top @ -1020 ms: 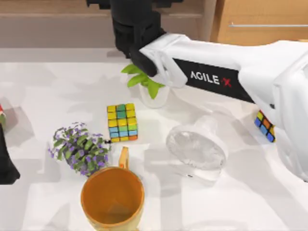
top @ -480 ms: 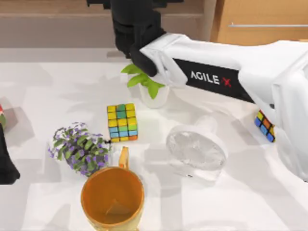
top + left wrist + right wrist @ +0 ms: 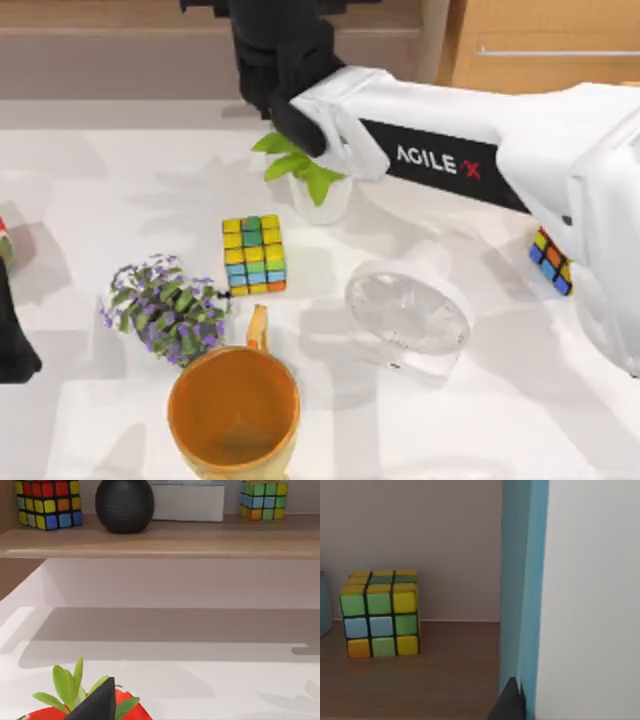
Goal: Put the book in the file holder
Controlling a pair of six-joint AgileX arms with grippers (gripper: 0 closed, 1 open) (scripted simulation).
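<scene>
Top view: our right arm (image 3: 480,150), lettered "AGILE X", stretches from the right edge to the upper centre above the green plant (image 3: 300,165). Right wrist view: the book (image 3: 570,595) stands upright at right, close against the right pincer; the grip we cannot tell. Our left arm (image 3: 12,340) sits at the left edge.

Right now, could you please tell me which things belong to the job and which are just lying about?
Job: book; white box on the shelf, perhaps the file holder.
Lying about: puzzle cube; orange mug; flowering plant; clear glass object.
</scene>
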